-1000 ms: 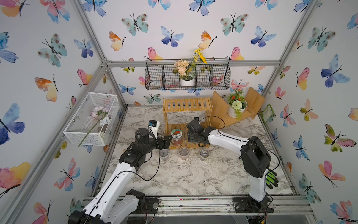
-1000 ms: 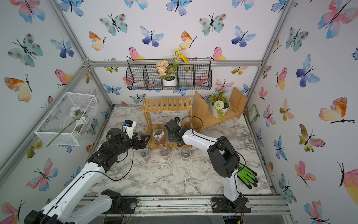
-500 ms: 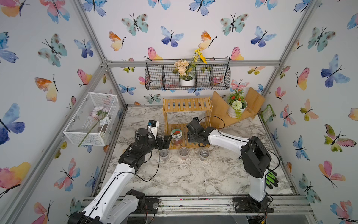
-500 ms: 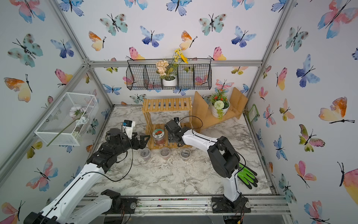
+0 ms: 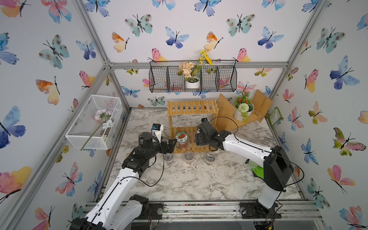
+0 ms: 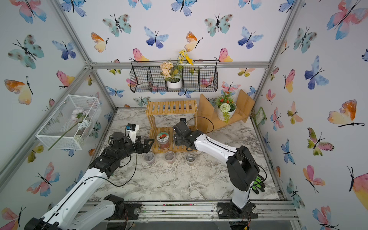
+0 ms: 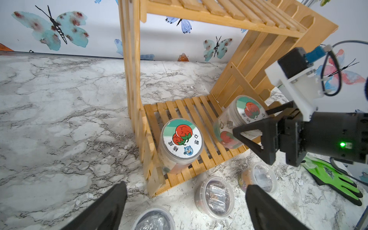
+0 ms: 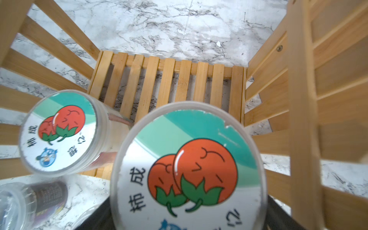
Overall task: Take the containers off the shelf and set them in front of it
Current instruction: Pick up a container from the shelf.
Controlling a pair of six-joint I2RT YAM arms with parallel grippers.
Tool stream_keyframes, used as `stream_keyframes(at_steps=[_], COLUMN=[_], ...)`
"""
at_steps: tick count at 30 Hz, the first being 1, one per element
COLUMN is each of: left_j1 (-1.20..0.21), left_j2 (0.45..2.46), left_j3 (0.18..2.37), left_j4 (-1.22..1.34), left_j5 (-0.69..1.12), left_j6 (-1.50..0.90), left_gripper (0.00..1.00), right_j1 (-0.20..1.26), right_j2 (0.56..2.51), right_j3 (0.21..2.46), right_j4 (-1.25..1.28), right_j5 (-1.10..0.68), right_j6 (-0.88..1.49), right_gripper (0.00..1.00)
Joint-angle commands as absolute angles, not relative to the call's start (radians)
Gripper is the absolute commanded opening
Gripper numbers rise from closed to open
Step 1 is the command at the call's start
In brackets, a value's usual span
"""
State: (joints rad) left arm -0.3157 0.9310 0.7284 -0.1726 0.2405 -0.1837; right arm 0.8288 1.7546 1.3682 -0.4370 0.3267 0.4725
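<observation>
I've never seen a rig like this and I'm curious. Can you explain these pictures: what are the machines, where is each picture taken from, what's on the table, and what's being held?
These are two robot arms bolted to a marble-look table, each ending in a two-fingered gripper. Two pictures look down from side-by-side overhead cameras; the other two come from a camera on each arm's wrist. A bamboo shelf stands at the back, with three small lidded cups on the table before it. The right gripper is closed around a leaning jar with a red-fruit lid on the lower level; the left gripper is open near a matching upright jar there, holding nothing.
</observation>
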Motion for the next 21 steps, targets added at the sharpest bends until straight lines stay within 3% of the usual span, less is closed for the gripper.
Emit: stream_keyframes(at_steps=[1, 21], left_j1=[-0.311, -0.312], left_j2=[0.922, 0.958], left_j3=[0.716, 0.716], left_j4=[-0.148, -0.124], left_j5=[0.288, 0.305], left_j6=[-0.190, -0.190], left_gripper=[0.99, 0.99], right_j1=[0.855, 1.023], right_j2=[1.684, 1.377], right_j3=[1.334, 1.116], right_j4=[-0.437, -0.492], right_j5=[0.284, 0.328], right_j6=[0.422, 0.376], right_gripper=[0.63, 0.65])
